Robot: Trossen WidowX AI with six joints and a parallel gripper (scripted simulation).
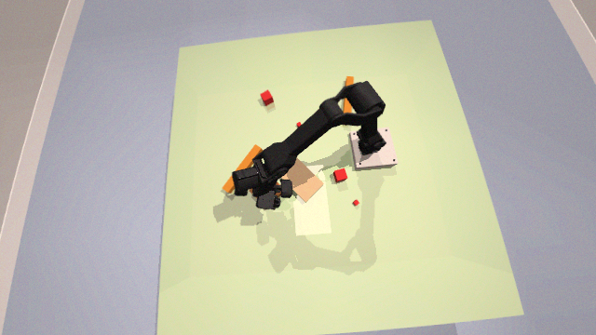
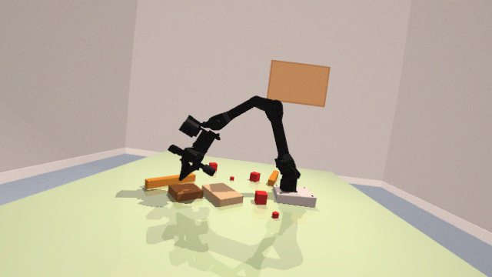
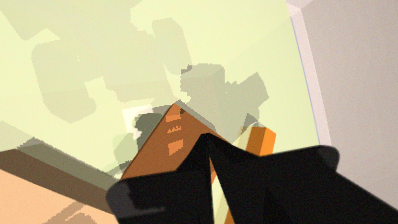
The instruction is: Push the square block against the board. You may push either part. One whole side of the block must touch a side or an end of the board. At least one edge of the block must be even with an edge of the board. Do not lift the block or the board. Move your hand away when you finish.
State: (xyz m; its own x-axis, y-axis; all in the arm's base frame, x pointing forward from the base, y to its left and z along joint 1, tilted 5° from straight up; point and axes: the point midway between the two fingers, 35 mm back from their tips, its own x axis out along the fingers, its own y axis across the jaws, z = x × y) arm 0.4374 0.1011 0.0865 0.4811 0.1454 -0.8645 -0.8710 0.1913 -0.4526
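Observation:
The brown square block (image 2: 188, 195) (image 3: 152, 150) lies flat on the table, mostly hidden under the arm in the top view. The tan rectangular board (image 1: 308, 187) (image 2: 223, 192) (image 3: 30, 197) lies flat beside it, toward the robot's base. A narrow gap shows between them in the wrist view, so they are apart. My gripper (image 2: 181, 179) (image 3: 205, 137) is shut and empty. Its tips hang a little above the block's level, near the block's side away from the board. In the top view the tips are hidden.
An orange bar (image 1: 239, 168) (image 2: 165, 181) (image 3: 260, 140) lies close beyond the block. Another orange bar (image 1: 347, 104) lies near the base. A red cube (image 1: 340, 175) (image 2: 260, 197) and a tiny red cube (image 1: 356, 203) (image 2: 275, 215) lie between board and base side.

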